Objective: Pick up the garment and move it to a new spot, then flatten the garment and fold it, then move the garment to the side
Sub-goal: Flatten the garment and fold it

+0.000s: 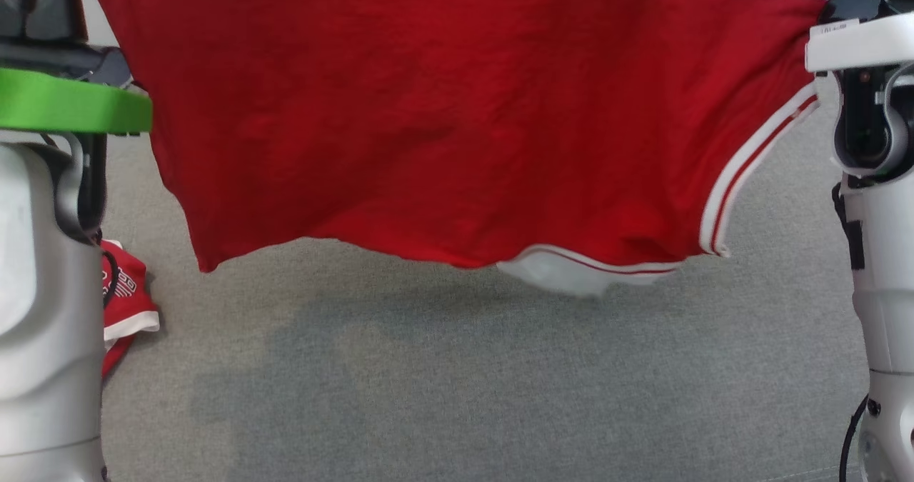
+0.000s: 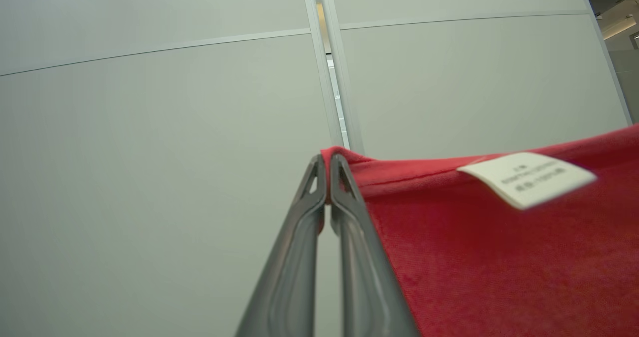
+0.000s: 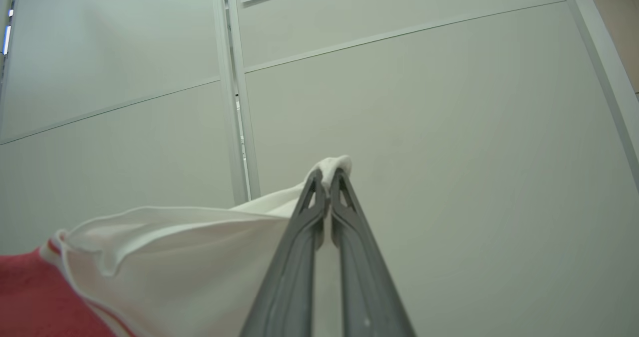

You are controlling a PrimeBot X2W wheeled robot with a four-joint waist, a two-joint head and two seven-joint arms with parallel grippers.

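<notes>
A red garment (image 1: 457, 111) with white and red striped trim hangs spread wide in the air across the top of the head view, above the grey table. My left gripper (image 2: 327, 177) is shut on a red corner of the garment (image 2: 499, 257), beside a white care label (image 2: 526, 177). My right gripper (image 3: 327, 187) is shut on a white edge of the garment (image 3: 174, 257). Both grippers point up toward the pale wall panels. The cloth's lower edge sags near the middle, with a white band (image 1: 578, 271) lowest.
A second red garment (image 1: 125, 300) with white trim lies bunched on the grey table (image 1: 457, 396) at the left, beside my left arm (image 1: 43, 289). My right arm (image 1: 878, 253) stands at the right edge. Pale wall panels (image 2: 150, 127) lie ahead.
</notes>
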